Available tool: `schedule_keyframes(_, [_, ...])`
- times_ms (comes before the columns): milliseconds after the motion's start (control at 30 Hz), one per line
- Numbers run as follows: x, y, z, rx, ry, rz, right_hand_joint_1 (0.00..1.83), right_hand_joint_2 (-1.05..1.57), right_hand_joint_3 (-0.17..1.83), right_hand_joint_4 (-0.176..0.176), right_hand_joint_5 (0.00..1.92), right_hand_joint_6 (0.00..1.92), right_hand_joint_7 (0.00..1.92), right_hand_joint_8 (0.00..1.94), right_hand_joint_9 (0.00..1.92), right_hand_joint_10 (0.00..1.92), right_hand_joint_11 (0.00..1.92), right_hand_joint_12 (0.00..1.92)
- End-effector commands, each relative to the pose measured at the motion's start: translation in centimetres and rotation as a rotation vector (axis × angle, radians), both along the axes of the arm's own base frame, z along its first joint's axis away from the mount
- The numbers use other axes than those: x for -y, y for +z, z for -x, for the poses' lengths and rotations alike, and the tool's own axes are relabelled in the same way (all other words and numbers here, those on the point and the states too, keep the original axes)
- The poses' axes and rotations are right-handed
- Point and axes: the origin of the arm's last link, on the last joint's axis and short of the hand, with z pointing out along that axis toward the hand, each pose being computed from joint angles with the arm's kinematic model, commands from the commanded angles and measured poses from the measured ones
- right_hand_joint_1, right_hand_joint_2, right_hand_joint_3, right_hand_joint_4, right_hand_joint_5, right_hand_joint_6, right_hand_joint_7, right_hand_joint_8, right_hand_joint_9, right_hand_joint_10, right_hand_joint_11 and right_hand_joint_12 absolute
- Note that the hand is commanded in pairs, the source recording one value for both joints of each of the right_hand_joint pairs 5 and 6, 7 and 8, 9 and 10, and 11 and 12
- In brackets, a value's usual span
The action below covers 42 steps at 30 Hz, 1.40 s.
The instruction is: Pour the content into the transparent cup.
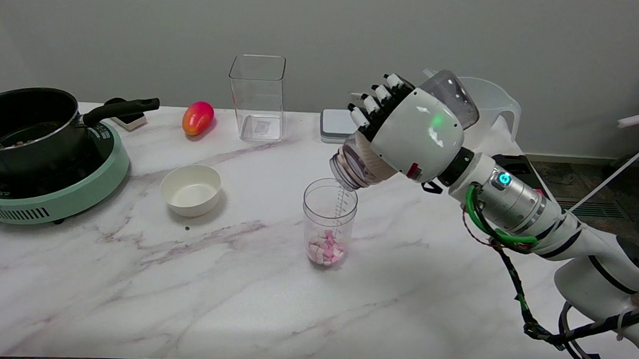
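A transparent cup [329,221] stands upright near the table's middle, with pink and white candy pieces [325,248] heaped on its bottom. My right hand [412,132] grips a clear jar [449,101] and holds it tilted steeply down to the left. The jar's threaded mouth [347,170] hangs just above the cup's right rim. The jar looks empty inside; the hand covers its middle.
A white bowl [190,189] sits left of the cup. At the far left a black pot [24,126] rests on a green cooker [51,190]. Along the back stand a tall clear container [257,97], a red-orange mango [197,118], a small scale [337,124] and a clear pitcher [492,109].
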Motion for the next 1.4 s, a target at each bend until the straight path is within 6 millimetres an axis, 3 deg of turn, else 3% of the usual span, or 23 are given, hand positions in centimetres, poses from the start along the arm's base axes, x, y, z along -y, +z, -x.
schedule_keyframes(33, [0.1,-0.6,-1.0,-0.050,0.028,0.006,1.19,1.55,0.39,0.000,1.92,1.92,1.89,1.89,1.62,1.62,1.37,1.37])
schedule_keyframes(767, [-0.2,-0.1,-2.7,-0.059,0.082,-0.032,1.20,1.54,0.39,0.000,1.92,1.92,1.89,1.89,1.61,1.61,1.36,1.36])
schedule_keyframes(967, [-0.1,-1.5,-0.8,-0.060,0.013,-0.076,1.20,1.53,0.40,0.000,1.92,1.92,1.89,1.89,1.61,1.61,1.36,1.36])
schedule_keyframes(1400, [0.1,-2.8,0.1,-0.099,-0.016,-0.076,1.21,1.52,0.40,0.000,1.92,1.92,1.88,1.88,1.60,1.60,1.35,1.35])
